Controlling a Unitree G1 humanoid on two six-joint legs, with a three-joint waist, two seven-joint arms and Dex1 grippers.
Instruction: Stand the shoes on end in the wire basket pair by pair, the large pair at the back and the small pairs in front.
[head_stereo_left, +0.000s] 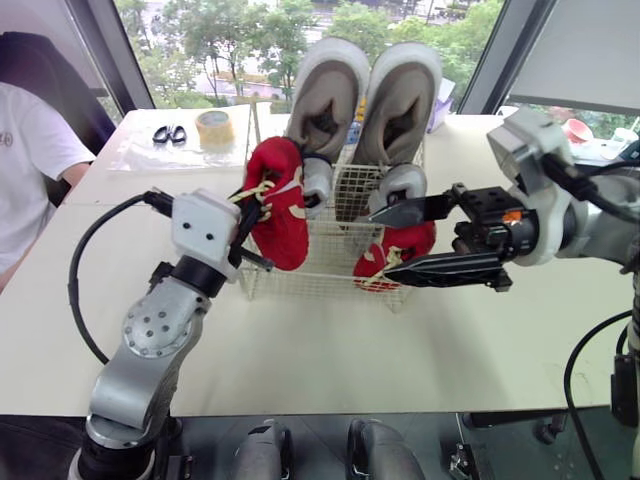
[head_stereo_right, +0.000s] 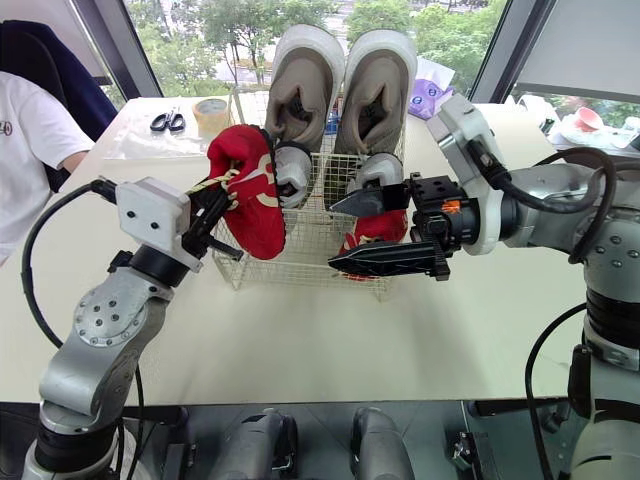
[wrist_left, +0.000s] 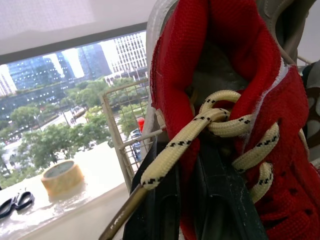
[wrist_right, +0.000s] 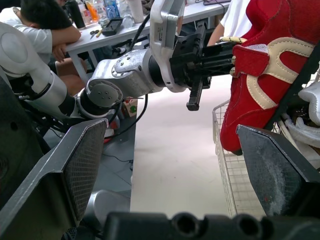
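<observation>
The wire basket (head_stereo_left: 320, 272) stands mid-table. Two large grey shoes (head_stereo_left: 325, 95) (head_stereo_left: 402, 95) stand on end at its back, with two small grey shoes (head_stereo_left: 316, 185) (head_stereo_left: 398, 186) in front of them. One red shoe (head_stereo_left: 412, 240) sits in the front right of the basket. My left gripper (head_stereo_left: 250, 215) is shut on the other red shoe (head_stereo_left: 285, 215), held by its tongue and cream laces (wrist_left: 220, 125) at the basket's front left corner. I cannot tell whether its lower end is inside the rim. My right gripper (head_stereo_left: 380, 244) is open in front of the basket's right half, holding nothing.
A tape roll (head_stereo_left: 214, 127) and scissors (head_stereo_left: 169, 134) lie at the table's back left. A person in a white shirt (head_stereo_left: 25, 150) sits at the left edge. A purple packet (head_stereo_left: 440, 100) lies behind the basket. Bare tabletop (head_stereo_left: 330, 340) stretches in front of the basket.
</observation>
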